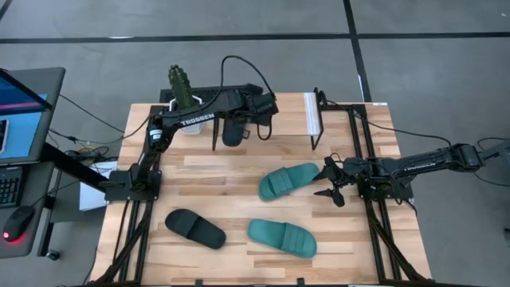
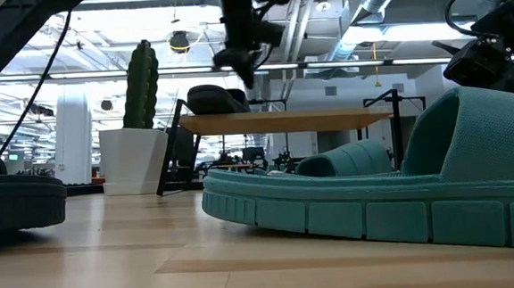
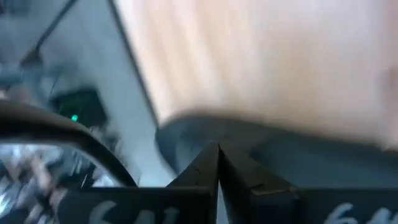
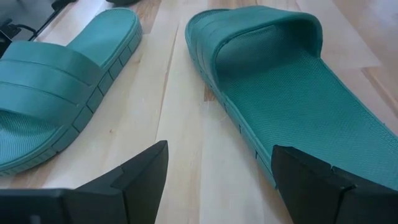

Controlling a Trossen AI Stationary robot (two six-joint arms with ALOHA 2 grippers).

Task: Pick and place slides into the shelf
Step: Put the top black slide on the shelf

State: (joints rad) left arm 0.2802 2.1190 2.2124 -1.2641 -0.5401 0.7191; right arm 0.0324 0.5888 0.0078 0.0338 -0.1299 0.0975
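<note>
One black slide [image 1: 232, 129] lies on the shelf's wooden top panel [image 2: 282, 121], toward its left end; the low view shows this slide [image 2: 214, 99] resting there. My left gripper [image 1: 261, 126] hangs shut just above it [image 2: 241, 63] and holds nothing. A second black slide [image 1: 195, 229] lies near the front left. Two teal slides [image 1: 288, 180] [image 1: 281, 237] lie sole down on the table. My right gripper [image 4: 217, 180] stands open at the table's right, just short of the farther teal slide [image 4: 292, 93].
A cactus in a white pot [image 1: 183, 92] stands at the far left, beside the shelf. The shelf's white end [image 1: 311, 116] is at its right. Black frame rails run along both table sides, and a laptop [image 1: 20, 112] sits off the left edge.
</note>
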